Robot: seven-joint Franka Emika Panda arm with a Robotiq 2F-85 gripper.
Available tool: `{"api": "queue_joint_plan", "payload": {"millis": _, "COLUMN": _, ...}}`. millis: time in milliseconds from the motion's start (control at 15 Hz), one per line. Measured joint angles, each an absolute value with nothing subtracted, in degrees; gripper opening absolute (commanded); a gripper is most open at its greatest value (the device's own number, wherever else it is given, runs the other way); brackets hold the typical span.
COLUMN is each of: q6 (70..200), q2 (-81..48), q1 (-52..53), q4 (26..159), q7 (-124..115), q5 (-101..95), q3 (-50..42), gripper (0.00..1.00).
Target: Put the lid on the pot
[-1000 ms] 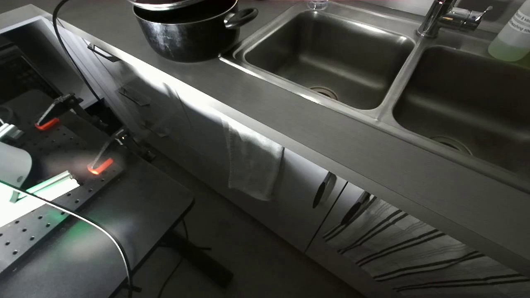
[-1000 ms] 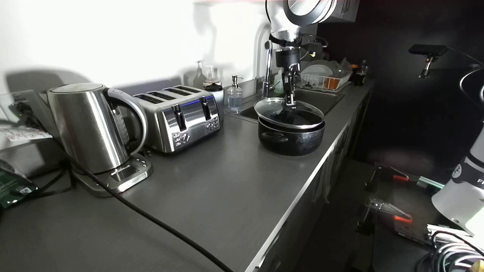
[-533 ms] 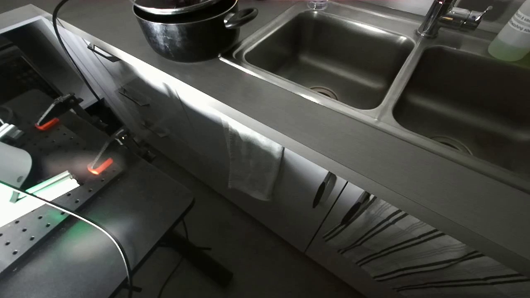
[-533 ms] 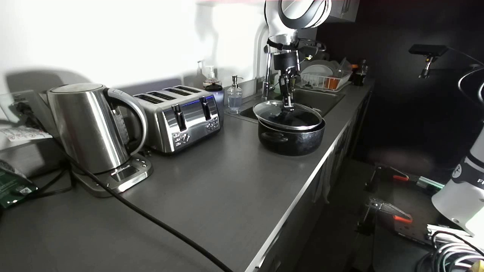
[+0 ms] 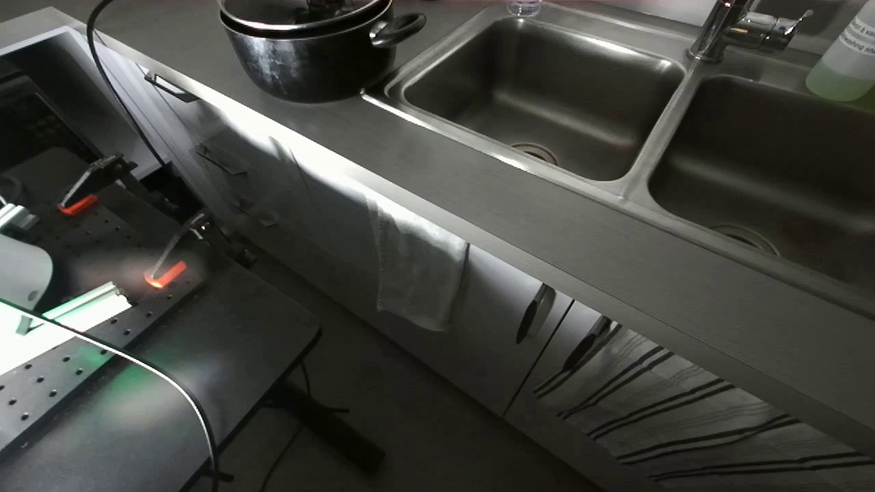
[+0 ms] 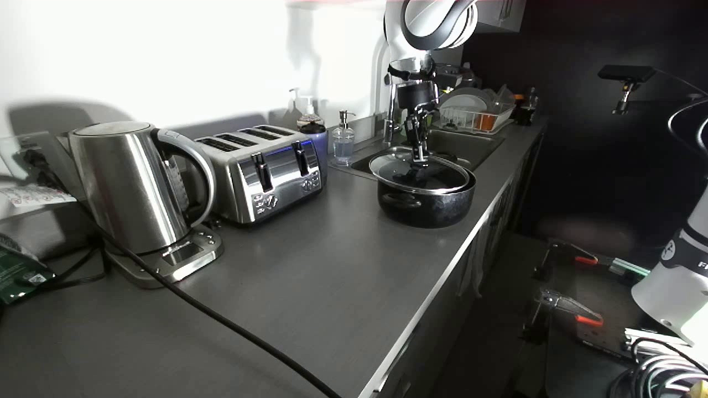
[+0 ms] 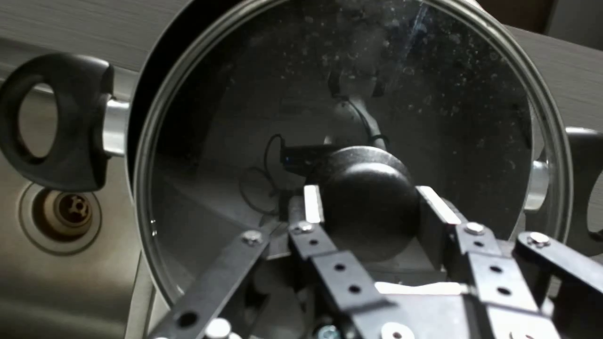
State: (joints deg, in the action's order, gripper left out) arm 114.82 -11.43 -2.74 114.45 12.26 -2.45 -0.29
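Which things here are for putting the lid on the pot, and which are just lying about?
For the job:
pot
lid, over the pot
gripper, holding the lid

Not part of it:
kettle
toaster
clear pump bottle
dish rack
hanging white towel

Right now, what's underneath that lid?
Beneath the lid is the pot, a dark strip of its inside uncovered. Reflections on the lid hide most of the rest, so any contents can't be seen.
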Motion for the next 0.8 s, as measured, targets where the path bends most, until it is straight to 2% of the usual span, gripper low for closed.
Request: {"api": "queue_joint_plan", "payload": {"millis": 800, "q6": 113.1, "q2": -12.8, "q1": -3.4, "q4": 112.9, "q7": 11.3, "q5": -2.0, "q3": -0.4, "gripper": 0.25}}
